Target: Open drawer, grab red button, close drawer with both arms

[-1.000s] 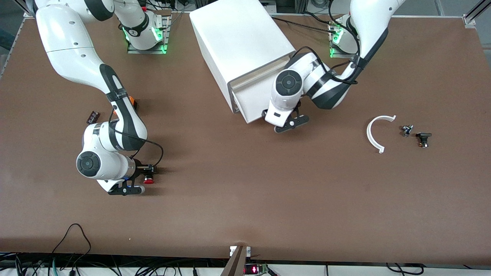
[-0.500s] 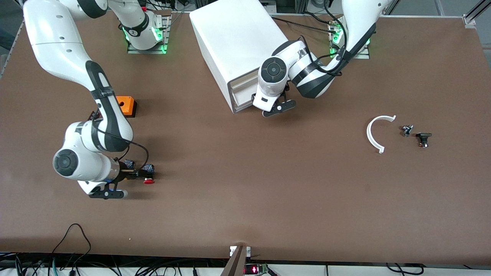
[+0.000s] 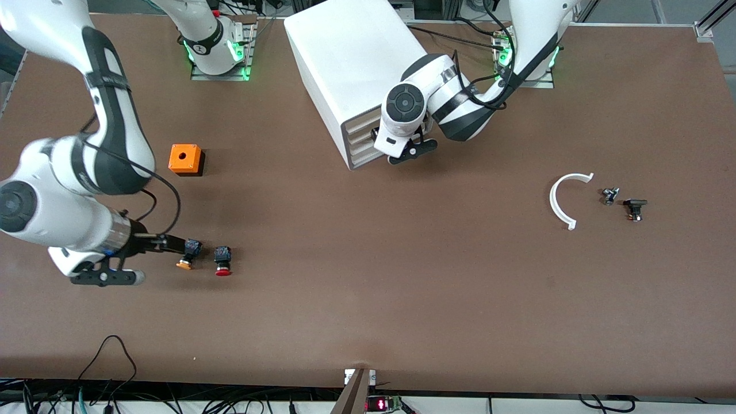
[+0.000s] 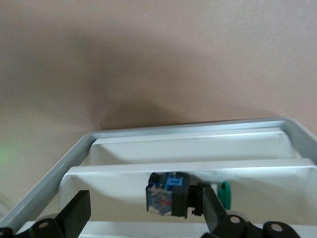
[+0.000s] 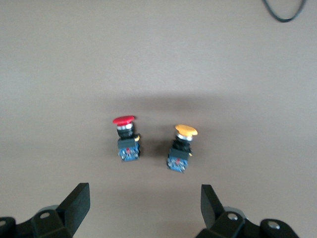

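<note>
**Red button on the table, drawer pushed in, both grippers empty**

The red button (image 3: 222, 260) lies on the brown table (image 3: 368, 299) toward the right arm's end, its cap turned toward the front camera. Just beside it, apart from it, lies the orange button (image 3: 188, 254) in the same pose. In the right wrist view both show side by side, red cap (image 5: 124, 120) and orange cap (image 5: 185, 130) on blue and black bodies.

The right gripper (image 3: 172, 244) hangs high over the table just beside the orange button, on the side away from the red one. Its jaws are spread wide in the right wrist view and hold nothing; both buttons lie free.

The orange box (image 3: 185, 159) with a hole in its top sits farther from the front camera than the two buttons.

The white cabinet (image 3: 356, 63) stands between the two arm bases. The drawer (image 3: 357, 144) sits in the cabinet's stacked front and looks pushed in, its front about level with the frame. The left gripper (image 3: 382, 138) is at that drawer front. In the left wrist view its jaws are spread, gripping nothing, and a blue and black part (image 4: 168, 194) with a green piece beside it shows in a gap between the white drawer fronts.

Toward the left arm's end lie a white curved strip (image 3: 565, 198) and two small dark parts (image 3: 624, 202), well apart from the cabinet
</note>
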### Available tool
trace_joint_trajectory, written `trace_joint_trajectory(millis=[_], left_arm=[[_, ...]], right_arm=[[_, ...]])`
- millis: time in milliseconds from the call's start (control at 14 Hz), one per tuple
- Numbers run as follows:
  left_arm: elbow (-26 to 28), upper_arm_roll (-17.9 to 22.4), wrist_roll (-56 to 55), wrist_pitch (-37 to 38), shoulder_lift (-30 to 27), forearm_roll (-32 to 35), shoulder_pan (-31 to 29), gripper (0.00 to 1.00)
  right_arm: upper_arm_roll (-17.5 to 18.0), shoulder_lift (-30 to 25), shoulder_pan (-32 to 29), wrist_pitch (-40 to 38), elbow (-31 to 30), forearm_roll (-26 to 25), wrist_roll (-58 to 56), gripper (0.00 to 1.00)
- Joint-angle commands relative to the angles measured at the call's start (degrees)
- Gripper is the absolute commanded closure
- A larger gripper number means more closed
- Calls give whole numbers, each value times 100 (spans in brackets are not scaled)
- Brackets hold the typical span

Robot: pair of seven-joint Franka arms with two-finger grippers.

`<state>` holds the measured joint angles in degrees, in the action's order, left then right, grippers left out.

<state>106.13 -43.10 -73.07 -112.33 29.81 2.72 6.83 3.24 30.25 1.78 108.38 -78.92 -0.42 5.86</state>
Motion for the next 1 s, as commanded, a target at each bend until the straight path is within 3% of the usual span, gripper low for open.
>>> trace_joint_trajectory(millis=[0,214,429,643,714,857,929], left_arm=[[-13,-41,47,211,-125,-210,-32,0],[-442,3,423,333,-160,-140,-181,0],[-1180,3,1782,1114,-239,-114,-856,0],[-1375,-32,3452,1467,-484,-26,-1691,0],[-1376,64,4249,1581,-755,-86,-2033,0],[-1358,554,5010,1600,-1213,-8,-1906,0],[-1332,1027,5422,1609,-1545,-8,-1713,0]], right_arm=[[-104,-606,-46,-605,-159,-98,186,1],[-104,-1212,-29,-1299,-203,-230,582,1],[-95,-1810,-29,-1714,-369,-239,627,0],[-78,-2828,-29,-1426,-1430,-239,627,1],[-78,-3345,-29,-1225,-1982,-239,627,0],[-78,-3849,-29,-917,-2582,-239,627,0],[-86,-3973,-29,-837,-2750,-230,627,0]])
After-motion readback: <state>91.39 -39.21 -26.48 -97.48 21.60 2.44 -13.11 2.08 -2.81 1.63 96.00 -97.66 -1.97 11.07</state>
